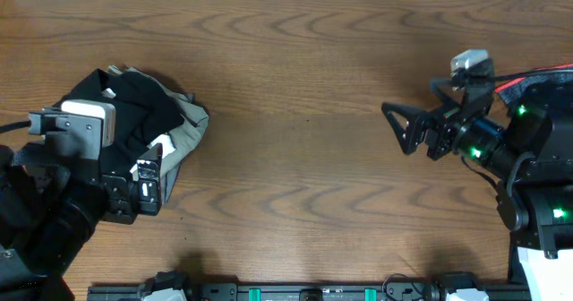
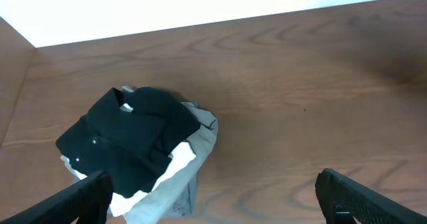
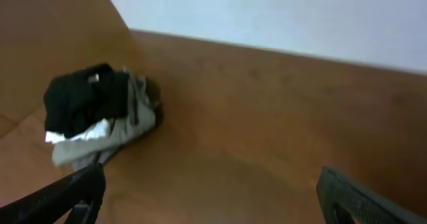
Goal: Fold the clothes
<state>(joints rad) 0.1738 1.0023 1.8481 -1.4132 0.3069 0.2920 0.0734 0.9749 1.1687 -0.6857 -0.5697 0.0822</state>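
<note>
Lying just ahead of wide-open left hand (image 2: 213,184), clothes (image 2: 133,134); right hand (image 3: 210,176) wide, far off.

A heap of black, white and grey clothes (image 1: 154,104) lies on the left of the table (image 1: 295,86), the left gripper (image 1: 143,183) maybe just over its edge, the right gripper (image 1: 398,128) wide open far off.

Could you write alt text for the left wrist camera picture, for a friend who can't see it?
A small heap of clothes, with a black garment on top of white and grey ones, lies at the left on a brown wooden table. The left gripper is open and empty, its two dark fingertips showing at the bottom corners.
</note>
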